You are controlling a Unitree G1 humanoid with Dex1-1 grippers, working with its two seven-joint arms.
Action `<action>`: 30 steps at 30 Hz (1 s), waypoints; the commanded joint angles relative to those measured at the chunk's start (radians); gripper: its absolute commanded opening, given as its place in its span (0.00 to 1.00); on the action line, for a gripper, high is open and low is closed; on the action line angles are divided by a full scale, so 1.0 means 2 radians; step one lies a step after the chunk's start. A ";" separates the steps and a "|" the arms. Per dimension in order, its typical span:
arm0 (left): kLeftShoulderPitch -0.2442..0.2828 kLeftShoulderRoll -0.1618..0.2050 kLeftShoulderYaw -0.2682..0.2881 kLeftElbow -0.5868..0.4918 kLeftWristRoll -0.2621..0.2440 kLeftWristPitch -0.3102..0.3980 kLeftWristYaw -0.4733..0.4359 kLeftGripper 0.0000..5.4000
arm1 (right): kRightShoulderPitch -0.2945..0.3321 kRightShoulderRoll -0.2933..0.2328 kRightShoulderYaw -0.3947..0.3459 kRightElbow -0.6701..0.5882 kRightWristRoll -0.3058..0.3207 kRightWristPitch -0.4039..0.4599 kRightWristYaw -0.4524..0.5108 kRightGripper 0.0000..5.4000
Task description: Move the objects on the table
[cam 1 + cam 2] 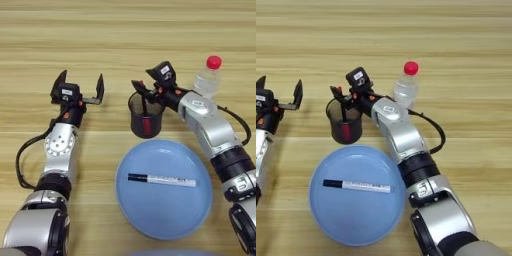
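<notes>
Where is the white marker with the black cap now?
The white marker lies flat across the blue plate, near the table's front edge, just in front of the dark cup and between the two arms.

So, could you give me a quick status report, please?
Left gripper open, idle left of cup. Right gripper over cup rim, pen inside. Marker on blue plate. Bottle beside right arm.

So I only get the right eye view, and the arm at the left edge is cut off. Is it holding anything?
Observer: No. The left eye view shows the whole left gripper: jaws spread wide, nothing between them, left of the dark cup.
Operator: What's further down that arm?
Observer: Its silver forearm runs toward the lower left corner.
Operator: Any wires?
Observer: A black cable loops out on the forearm's left side.
</notes>
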 commanded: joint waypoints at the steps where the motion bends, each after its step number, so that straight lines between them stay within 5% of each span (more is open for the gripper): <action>1: -0.004 -0.001 -0.002 0.001 0.002 -0.002 -0.001 1.00 | -0.006 0.003 -0.001 0.004 0.004 0.012 0.013 0.43; 17: -0.006 -0.001 -0.002 0.000 0.002 -0.002 -0.001 1.00 | -0.005 0.009 -0.008 0.011 0.020 0.043 0.040 0.07; 30: -0.009 0.000 -0.002 0.003 0.002 -0.002 0.000 1.00 | 0.000 0.007 -0.014 -0.043 0.031 0.044 0.041 0.06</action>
